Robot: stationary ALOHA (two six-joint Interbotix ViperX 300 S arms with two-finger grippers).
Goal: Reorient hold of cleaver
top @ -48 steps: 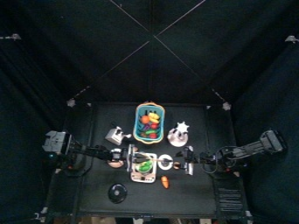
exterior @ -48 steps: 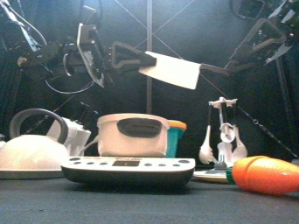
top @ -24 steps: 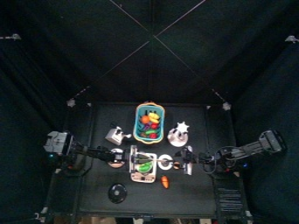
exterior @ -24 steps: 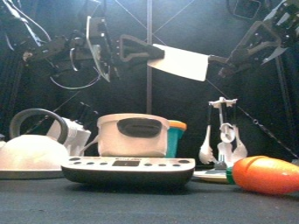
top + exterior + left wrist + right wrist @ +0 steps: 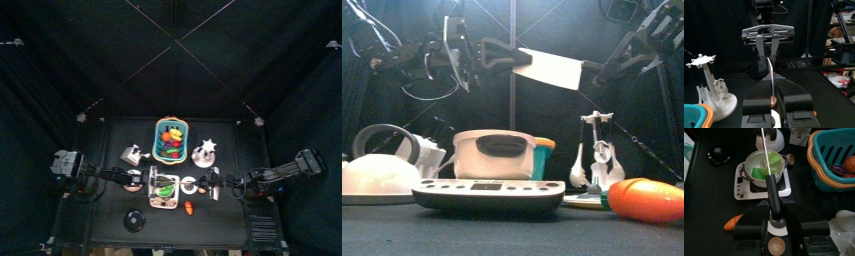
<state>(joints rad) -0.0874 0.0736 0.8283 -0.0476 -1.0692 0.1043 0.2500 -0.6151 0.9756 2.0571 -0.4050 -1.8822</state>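
The cleaver (image 5: pixel 553 68) hangs in the air above the pot, its white blade broadside to the front view. My left gripper (image 5: pixel 516 56) comes in from the left and is shut on the blade's left end. In the left wrist view the blade (image 5: pixel 772 75) runs edge-on out of that gripper (image 5: pixel 773 82). My right gripper (image 5: pixel 588 72) is shut on the cleaver's right end. In the right wrist view the black handle (image 5: pixel 771 193) lies between my right gripper's (image 5: pixel 771 204) jaws. The right gripper also shows in the left wrist view (image 5: pixel 767 50).
Below the cleaver a white pot (image 5: pixel 496 152) with green vegetables stands on a toy cooktop (image 5: pixel 489 195). A kettle (image 5: pixel 376 165) is at the left, and a carrot (image 5: pixel 647 198) and a utensil stand (image 5: pixel 596 150) at the right. A teal basket (image 5: pixel 171 138) of vegetables stands behind.
The cleaver has barely moved. My right gripper closed on its right end. My left gripper keeps its hold.
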